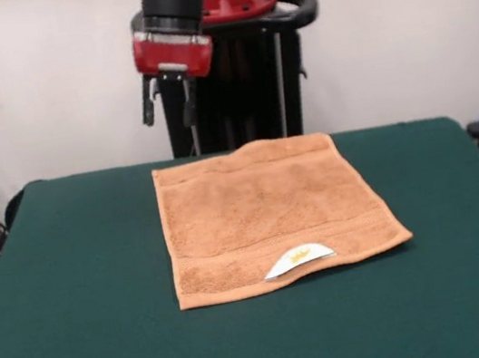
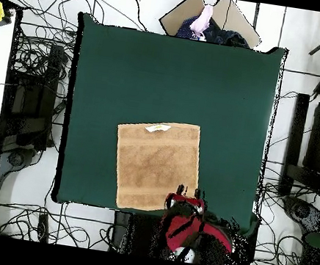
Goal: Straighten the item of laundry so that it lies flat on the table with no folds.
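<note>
The towel (image 1: pixel 269 215) lies spread out on the table (image 1: pixel 74 289), nearly square and almost flat. In the front view it sits a little toward twelve o'clock from the table's centre, its far edge close to the table's far rim. A woven band runs across it near the six o'clock edge, and a small white label (image 1: pixel 299 258) curls up from that edge at about five o'clock. The edge by the label is slightly lifted and casts a thin shadow, so what lies under that lip cannot be made out. The twelve o'clock edge bows a little.

Seen from overhead, the towel (image 2: pixel 156 165) reaches toward the table's six o'clock rim, its lower right corner partly covered by the arm (image 2: pixel 189 228), so that corner is hidden. The label (image 2: pixel 157 128) shows at the towel's twelve o'clock edge.

The gripper (image 1: pixel 168 101) hangs in the air above the table's far rim, at about eleven o'clock from the towel in the front view, clear of the cloth. Its two dark fingers (image 1: pixel 149 100) stand apart, holding nothing.

Bare green cloth stretches wide at three, six and nine o'clock of the towel in the front view. Cables (image 2: pixel 35 68) crowd the floor around the table in the overhead view.
</note>
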